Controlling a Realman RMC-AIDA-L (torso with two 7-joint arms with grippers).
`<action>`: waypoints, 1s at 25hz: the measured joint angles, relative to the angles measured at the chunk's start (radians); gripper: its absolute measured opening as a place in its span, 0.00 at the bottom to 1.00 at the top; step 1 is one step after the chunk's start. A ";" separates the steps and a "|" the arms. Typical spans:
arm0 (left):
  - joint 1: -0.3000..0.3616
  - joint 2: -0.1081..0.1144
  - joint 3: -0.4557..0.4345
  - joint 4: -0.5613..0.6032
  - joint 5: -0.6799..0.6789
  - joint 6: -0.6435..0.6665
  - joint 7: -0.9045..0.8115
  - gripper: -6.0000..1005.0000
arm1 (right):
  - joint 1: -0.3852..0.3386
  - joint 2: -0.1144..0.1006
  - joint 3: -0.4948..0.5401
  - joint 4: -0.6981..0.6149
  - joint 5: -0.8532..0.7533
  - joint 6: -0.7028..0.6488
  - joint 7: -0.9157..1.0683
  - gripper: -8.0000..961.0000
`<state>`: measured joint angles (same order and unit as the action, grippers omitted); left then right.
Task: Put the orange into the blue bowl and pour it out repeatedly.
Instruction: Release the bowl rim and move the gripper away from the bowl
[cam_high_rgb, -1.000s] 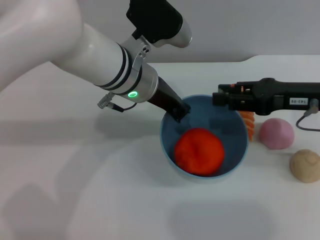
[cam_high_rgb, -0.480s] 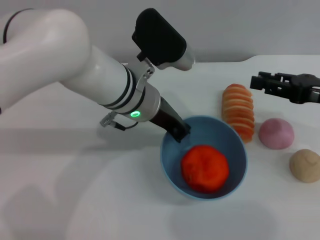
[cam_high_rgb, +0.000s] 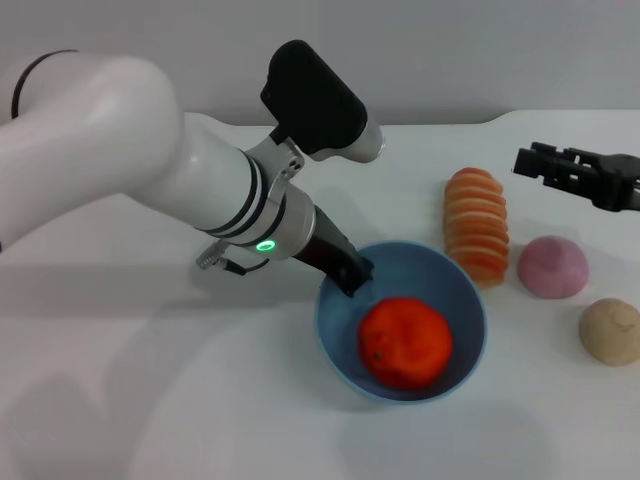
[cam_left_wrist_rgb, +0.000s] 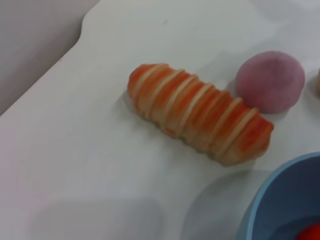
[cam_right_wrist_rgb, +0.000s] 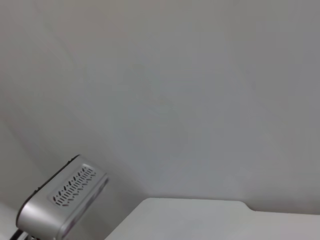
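The orange (cam_high_rgb: 405, 342) lies inside the blue bowl (cam_high_rgb: 472, 296), which stands at the middle of the white table. My left gripper (cam_high_rgb: 350, 272) is shut on the bowl's far-left rim, one dark finger reaching inside the wall. In the left wrist view, part of the blue bowl's rim (cam_left_wrist_rgb: 278, 188) shows, with a sliver of the orange (cam_left_wrist_rgb: 313, 234) at the corner. My right gripper (cam_high_rgb: 532, 160) hovers high at the far right, well away from the bowl. The right wrist view shows the wall, a silver vented device and the table's edge.
A pale-orange striped loaf (cam_high_rgb: 477, 225) lies just right of the bowl, with a pink bun (cam_high_rgb: 552, 266) and a tan ball (cam_high_rgb: 611, 331) farther right. The loaf (cam_left_wrist_rgb: 200, 120) and bun (cam_left_wrist_rgb: 270, 80) also appear in the left wrist view.
The right arm has drawn back from over the bowl to the far right. The bowl, held by the left gripper, has shifted slightly left with the orange still in it.
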<state>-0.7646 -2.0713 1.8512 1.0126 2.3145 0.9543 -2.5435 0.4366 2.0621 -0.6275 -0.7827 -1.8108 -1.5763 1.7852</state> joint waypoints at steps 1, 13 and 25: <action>0.002 0.000 0.000 0.000 0.001 -0.003 0.000 0.00 | -0.007 0.000 0.002 0.002 0.002 0.002 -0.005 0.44; 0.009 0.004 -0.005 0.031 0.027 0.004 -0.001 0.03 | -0.024 -0.001 0.011 0.028 0.005 0.006 -0.027 0.44; 0.061 0.009 -0.028 0.169 0.068 -0.025 0.001 0.46 | -0.051 0.000 0.021 0.031 0.004 0.038 -0.154 0.44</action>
<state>-0.7035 -2.0622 1.8229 1.1814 2.3821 0.9289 -2.5422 0.3853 2.0624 -0.6070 -0.7517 -1.8071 -1.5381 1.6314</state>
